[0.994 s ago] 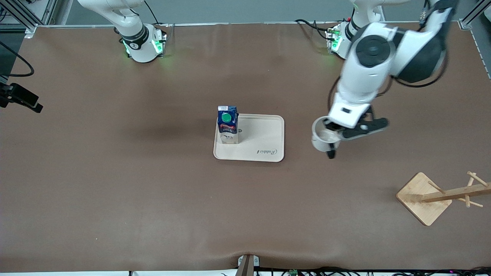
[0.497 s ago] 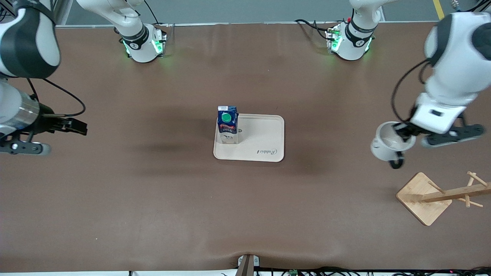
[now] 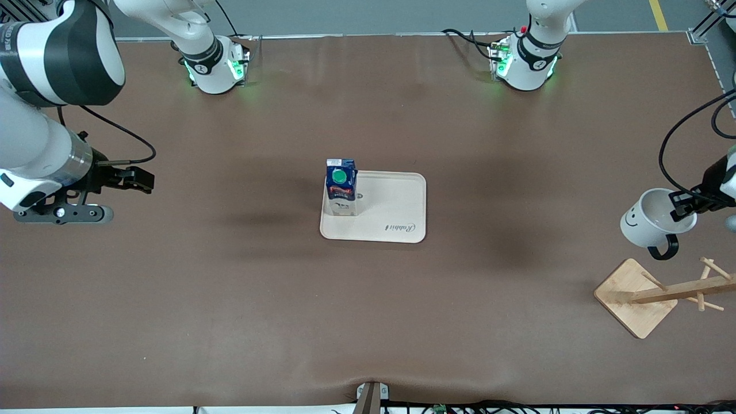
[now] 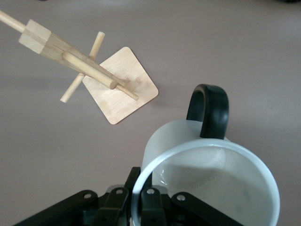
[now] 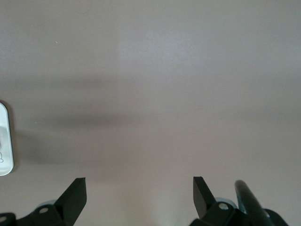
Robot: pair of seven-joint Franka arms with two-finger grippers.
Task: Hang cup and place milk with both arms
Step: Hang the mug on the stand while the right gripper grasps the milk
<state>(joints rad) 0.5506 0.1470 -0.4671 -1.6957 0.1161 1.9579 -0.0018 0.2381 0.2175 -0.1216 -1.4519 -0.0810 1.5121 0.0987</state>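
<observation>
The cup (image 3: 651, 217), clamped in the left gripper (image 3: 684, 208), has swung near the rack (image 3: 661, 296); right gripper (image 3: 135, 179) spread wide.

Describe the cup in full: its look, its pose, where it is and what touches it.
The cup is a small white mug, enamel by its look, with a black smiley face, a black loop handle and an empty inside. The left gripper holds it in the air by the rim, tilted, handle hanging lowest, over bare table beside the wooden rack. Nothing else touches it.
</observation>
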